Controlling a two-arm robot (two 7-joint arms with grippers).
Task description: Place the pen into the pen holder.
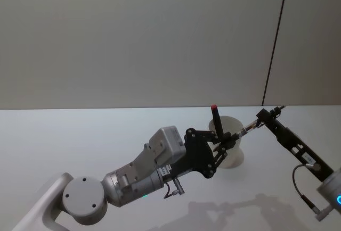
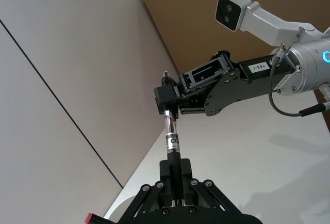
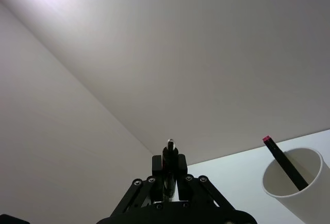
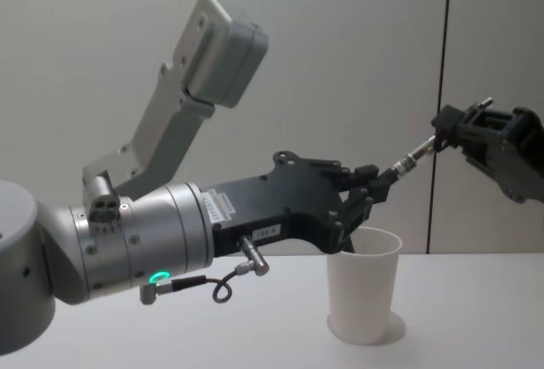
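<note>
**Pen gripped at both ends above the cup — insertion not yet done**

The pen [image 4: 410, 161], a slim silver-and-black barrel, hangs in the air above and a little to the right of the pen holder [image 4: 364, 284]. It is tilted, its lower end toward the left arm and its upper end toward the right. It is outside the cup and not touching it.

The left hand [image 4: 374, 184] is clenched on the pen's lower end; the left wrist view shows the barrel rising straight out from between its fingers. The right hand [image 4: 444, 135] is closed on the upper end, with the pen's tip poking out just past its fingers in the right wrist view. Both hands grasp the same pen, so this reads as a transfer between arms, though I cannot tell which way it goes.

The pen holder, a white paper cup, stands upright on the worktop [image 1: 80, 135], just below the left hand. It already contains a dark stick with a red tip [image 1: 214, 115], leaning against the inner wall and standing above the rim.

Judgement: the pen is lifted and brought near. Left to do: one hand lets go, the other turns the pen more upright over the rim, lowers it and releases. The stick already inside narrows the free opening.
</note>
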